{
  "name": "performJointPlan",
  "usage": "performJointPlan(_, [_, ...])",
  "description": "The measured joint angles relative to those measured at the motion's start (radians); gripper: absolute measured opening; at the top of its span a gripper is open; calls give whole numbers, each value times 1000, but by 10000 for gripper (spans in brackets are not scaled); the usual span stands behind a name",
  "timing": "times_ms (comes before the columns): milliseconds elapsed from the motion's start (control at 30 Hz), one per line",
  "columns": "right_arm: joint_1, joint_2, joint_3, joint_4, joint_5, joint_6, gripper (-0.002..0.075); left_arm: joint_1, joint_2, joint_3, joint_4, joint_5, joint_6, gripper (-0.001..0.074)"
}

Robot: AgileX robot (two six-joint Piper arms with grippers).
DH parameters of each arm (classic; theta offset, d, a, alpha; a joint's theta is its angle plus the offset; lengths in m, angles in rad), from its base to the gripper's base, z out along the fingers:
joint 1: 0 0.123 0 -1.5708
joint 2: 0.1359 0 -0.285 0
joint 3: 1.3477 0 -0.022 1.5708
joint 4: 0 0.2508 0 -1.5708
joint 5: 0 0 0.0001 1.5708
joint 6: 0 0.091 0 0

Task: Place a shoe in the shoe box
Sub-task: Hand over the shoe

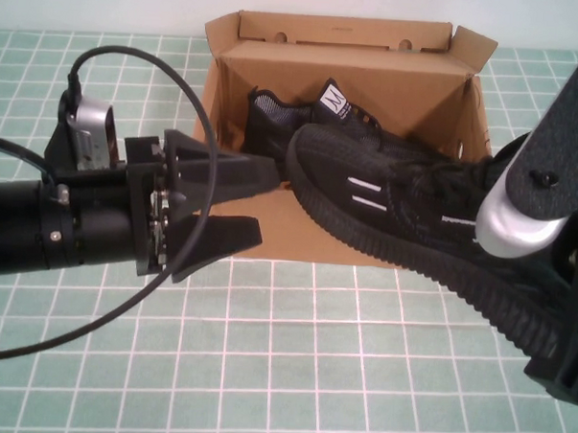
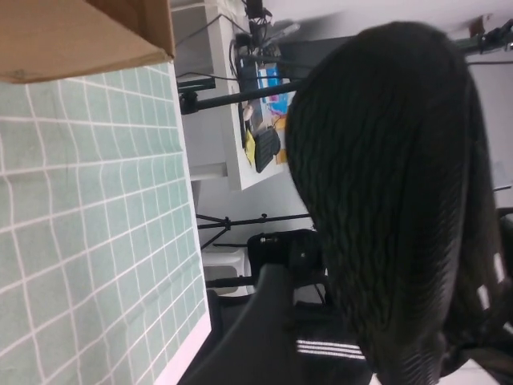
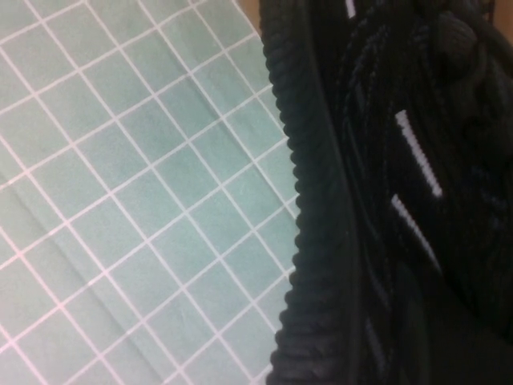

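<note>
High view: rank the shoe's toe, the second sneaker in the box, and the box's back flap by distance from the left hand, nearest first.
From the left hand, open at left of the box:
1. The shoe: its toe is just right of the upper finger, over the box's front edge.
2. The second sneaker: inside the shoe box, behind the toe.
3. The back flap: at the far rim of the shoe box.

The right hand holds the shoe's heel end at right, hidden.

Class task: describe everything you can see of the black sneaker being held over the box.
The shoe is a black knit sneaker with short white dashes on its side, black laces and a ribbed black sole. It hangs tilted, toe over the shoe box's front edge, heel out toward the right arm. The right gripper holds its heel end. The left gripper, fingers open, sits at the toe; contact there is unclear. A twin sneaker lies inside behind it.
</note>
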Motion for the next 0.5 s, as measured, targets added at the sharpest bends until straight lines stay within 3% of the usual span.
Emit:
performJointPlan(100, [0,18,0,14,0,0,0,0,0,-13,0,0,-14,668])
performJointPlan(500, [0,88,0,-43,-4,46,0,0,2,-61,-2,0,-40,670])
